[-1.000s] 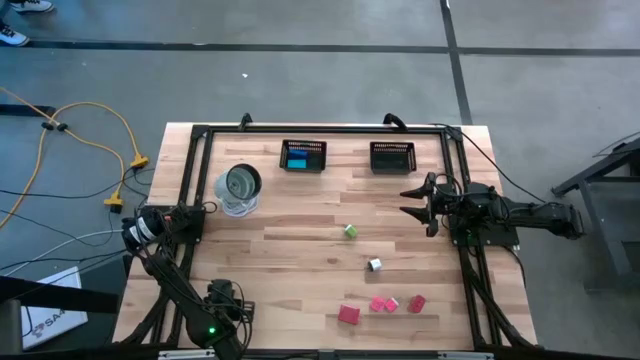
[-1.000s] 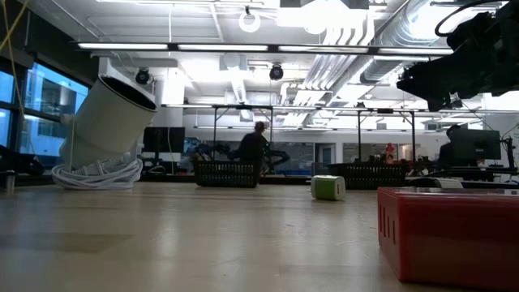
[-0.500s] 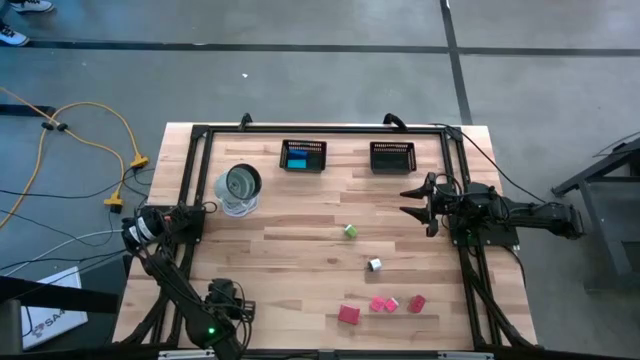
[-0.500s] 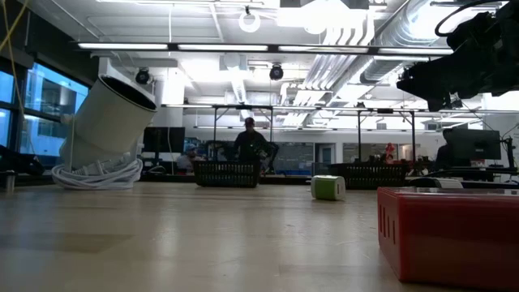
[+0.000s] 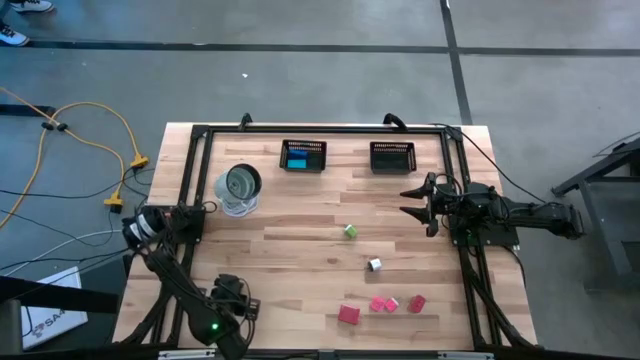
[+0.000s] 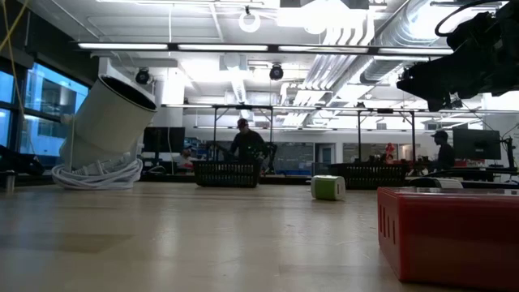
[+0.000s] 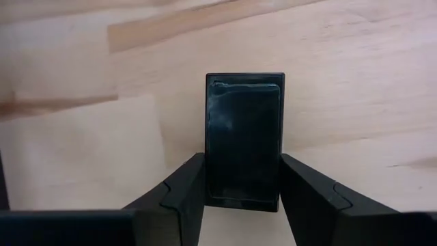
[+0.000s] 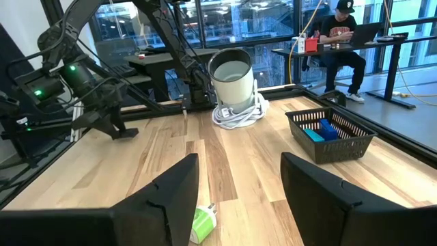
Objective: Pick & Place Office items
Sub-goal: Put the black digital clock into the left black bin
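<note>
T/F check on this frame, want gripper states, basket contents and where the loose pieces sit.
1. The left gripper has a black block between its fingers. True; the fingers sit against both of its sides.
2. The right gripper is carrying the green piece. False; its jaws are open and empty, and the green piece lies on the table.
3. The left basket holds blue items. True.
4. The pink and red pieces are inside the right basket. False; they lie on the table near its front edge, and nothing can be made out in the right basket.
5. A white cylinder stands on a coiled white cable. True.
</note>
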